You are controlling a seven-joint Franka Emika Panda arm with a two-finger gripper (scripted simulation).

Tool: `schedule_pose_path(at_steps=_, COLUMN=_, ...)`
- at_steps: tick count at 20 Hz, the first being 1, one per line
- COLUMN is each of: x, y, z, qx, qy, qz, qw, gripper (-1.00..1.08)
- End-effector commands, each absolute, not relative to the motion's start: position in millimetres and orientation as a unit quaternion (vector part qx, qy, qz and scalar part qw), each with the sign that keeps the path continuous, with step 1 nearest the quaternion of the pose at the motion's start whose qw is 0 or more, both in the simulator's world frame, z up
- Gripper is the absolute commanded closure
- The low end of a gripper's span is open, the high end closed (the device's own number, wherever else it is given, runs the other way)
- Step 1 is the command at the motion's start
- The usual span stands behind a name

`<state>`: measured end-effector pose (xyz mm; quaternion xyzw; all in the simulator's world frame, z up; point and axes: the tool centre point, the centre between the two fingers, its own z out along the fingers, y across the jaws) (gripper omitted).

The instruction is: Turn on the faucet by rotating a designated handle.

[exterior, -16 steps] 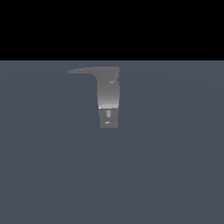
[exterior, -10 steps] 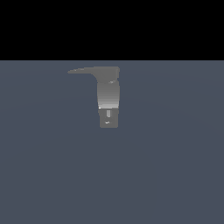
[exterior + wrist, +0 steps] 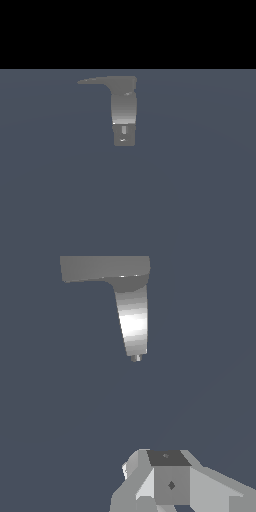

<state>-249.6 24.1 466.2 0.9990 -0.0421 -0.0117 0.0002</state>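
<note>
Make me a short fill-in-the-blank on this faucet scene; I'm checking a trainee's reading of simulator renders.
1. In the exterior view, the handle sticks out from the faucet toward that view's ____.
2. The handle joins the faucet at its ____.
3. In the exterior view, the robot arm is ____.
4. In the wrist view, the gripper and the faucet are ____, not touching.

Missing words: left; top; not visible; apart

A bare simulated test scene, not a real room: a flat, untextured slate-blue table [image 3: 190, 190] runs to a hard black backdrop, and the lone grey faucet [image 3: 123, 111] is rendered in blocky, smoothly shaded polygons without surroundings.
</note>
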Motion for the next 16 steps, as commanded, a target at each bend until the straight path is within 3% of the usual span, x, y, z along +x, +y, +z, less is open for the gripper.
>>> schedule_pose_path(at_steps=1, x=-245, y=33, z=461, qx=0.998, qy=-0.06, qz=-0.012, qw=0.0, gripper=1.08)
schedule_pose_path(at_steps=16, x=-198, y=99, z=419, qx=0.979, qy=-0.204, qz=-0.011, qw=-0.002, gripper=1.08)
